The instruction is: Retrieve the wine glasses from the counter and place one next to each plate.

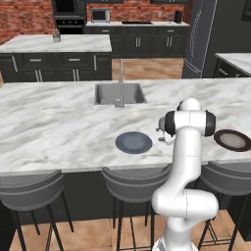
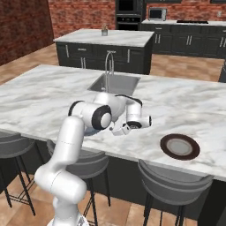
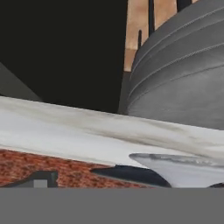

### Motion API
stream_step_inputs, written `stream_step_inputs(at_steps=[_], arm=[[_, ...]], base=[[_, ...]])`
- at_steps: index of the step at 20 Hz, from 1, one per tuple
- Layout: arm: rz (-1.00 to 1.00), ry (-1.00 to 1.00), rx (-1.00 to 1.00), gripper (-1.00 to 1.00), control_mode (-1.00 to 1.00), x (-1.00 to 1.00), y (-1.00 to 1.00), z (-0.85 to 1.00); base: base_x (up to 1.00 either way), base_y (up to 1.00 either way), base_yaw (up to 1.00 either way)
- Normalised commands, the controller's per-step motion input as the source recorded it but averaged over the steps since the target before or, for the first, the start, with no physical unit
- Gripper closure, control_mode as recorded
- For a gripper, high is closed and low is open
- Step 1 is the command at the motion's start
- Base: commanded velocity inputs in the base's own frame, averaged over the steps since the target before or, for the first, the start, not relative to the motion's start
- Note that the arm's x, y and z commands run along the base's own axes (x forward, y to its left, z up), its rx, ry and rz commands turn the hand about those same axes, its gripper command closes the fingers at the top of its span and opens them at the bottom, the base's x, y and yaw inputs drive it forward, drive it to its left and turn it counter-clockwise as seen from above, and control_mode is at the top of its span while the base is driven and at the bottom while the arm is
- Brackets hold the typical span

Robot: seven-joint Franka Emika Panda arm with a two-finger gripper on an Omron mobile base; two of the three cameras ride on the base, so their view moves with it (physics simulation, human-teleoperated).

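Fingers (image 2: 118, 130) spread wide, holding nothing, low over marble top beside blue-grey plate (image 1: 134, 142).

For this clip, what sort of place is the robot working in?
A home-style kitchen, rendered rather than real. A marble island holds a sink with a faucet, bar stools line its near edge, and a built-in oven and microwave stand against a brick wall.

Kitchen: sink (image 1: 120, 93), oven (image 1: 68, 14), stools (image 1: 132, 184).
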Motion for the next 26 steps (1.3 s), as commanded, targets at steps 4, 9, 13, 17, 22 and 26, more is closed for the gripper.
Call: stream_step_inputs(at_steps=[4,9,13,17,22,26], arm=[[0.0,0.0,0.01,-1.0,-1.0,-0.1,-0.47,-0.07],[0.0,0.03,0.0,-1.0,-1.0,0.0,-0.33,-0.1],[0.0,0.11,0.0,-1.0,-1.0,0.0,-0.23,-0.4],[0.0,0.17,0.0,-1.0,-1.0,-0.12,-0.31,-0.48],[-0.02,0.18,0.0,-1.0,-1.0,-0.63,-0.46,-0.59],[0.0,0.0,0.0,-1.0,-1.0,-0.66,-0.55,-0.35]], base=[[0.0,0.0,0.0],[0.0,0.0,0.0],[0.0,0.0,0.0],[0.0,0.0,0.0],[0.0,0.0,0.0],[0.0,0.0,0.0]])
